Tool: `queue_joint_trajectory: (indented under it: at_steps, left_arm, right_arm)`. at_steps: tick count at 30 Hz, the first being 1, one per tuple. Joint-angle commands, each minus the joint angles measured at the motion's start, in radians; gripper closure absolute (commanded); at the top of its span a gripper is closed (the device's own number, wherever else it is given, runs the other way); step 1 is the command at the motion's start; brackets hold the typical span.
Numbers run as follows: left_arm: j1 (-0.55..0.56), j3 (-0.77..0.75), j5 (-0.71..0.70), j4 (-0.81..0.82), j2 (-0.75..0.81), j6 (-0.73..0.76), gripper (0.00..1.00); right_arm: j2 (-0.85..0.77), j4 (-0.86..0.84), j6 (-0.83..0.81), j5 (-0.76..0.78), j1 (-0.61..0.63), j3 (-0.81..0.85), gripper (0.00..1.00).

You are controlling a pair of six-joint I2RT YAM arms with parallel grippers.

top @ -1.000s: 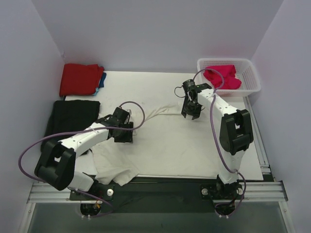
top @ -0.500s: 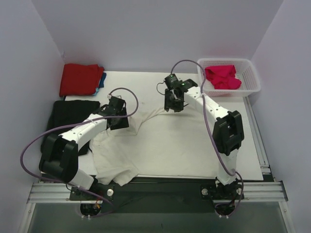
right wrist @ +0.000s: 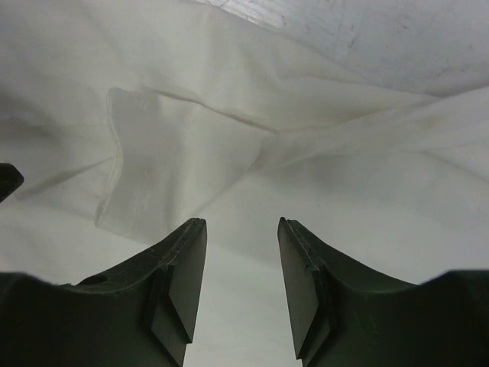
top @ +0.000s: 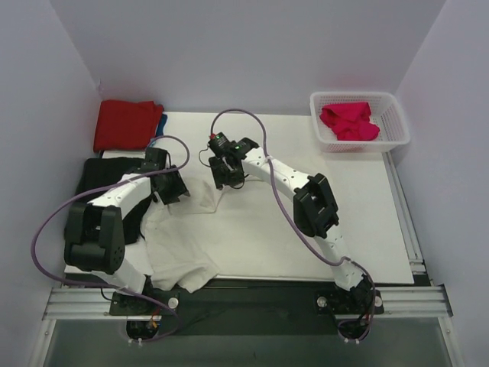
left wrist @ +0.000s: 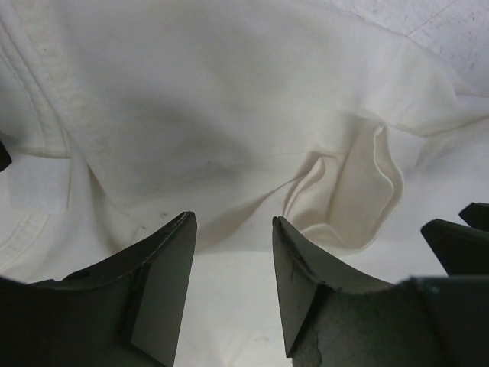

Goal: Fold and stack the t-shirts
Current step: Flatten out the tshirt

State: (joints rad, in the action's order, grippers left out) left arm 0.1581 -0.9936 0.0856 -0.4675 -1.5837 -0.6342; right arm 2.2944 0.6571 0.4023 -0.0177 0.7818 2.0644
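The large cream-white cloth t-shirt [top: 183, 248] is seen spread mostly flat across the middle of the white table [top: 344, 222], with one part draped over the near edge. The left gripper [top: 170, 189] and right gripper [top: 228, 177] are held released just above its far part, with nothing pinched. Spreading for the fold is judged to be in hand. Next, 2 cloth edges must be pinched and drawn flat.

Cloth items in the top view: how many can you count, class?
5: cream-white shirt spread across the middle; red shirt folded far left; blue cloth edge peeking beside it; black cloth at the left edge; magenta shirt in the basket. Others may be hidden underneath.
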Motion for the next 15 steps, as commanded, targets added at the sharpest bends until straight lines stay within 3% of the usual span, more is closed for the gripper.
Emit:
queue_joint_trajectory:
  at_steps: [1, 15]
  left_arm:
    - [-0.051, 0.024, 0.127, 0.069, -0.022, -0.039, 0.45]
    - [-0.127, 0.058, 0.201, 0.067, -0.102, -0.048, 0.46]
  right_arm:
    - [0.022, 0.015, -0.016, -0.024, 0.010, 0.083, 0.56]
    - [0.053, -0.047, -0.016, -0.060, 0.089, 0.154, 0.53]
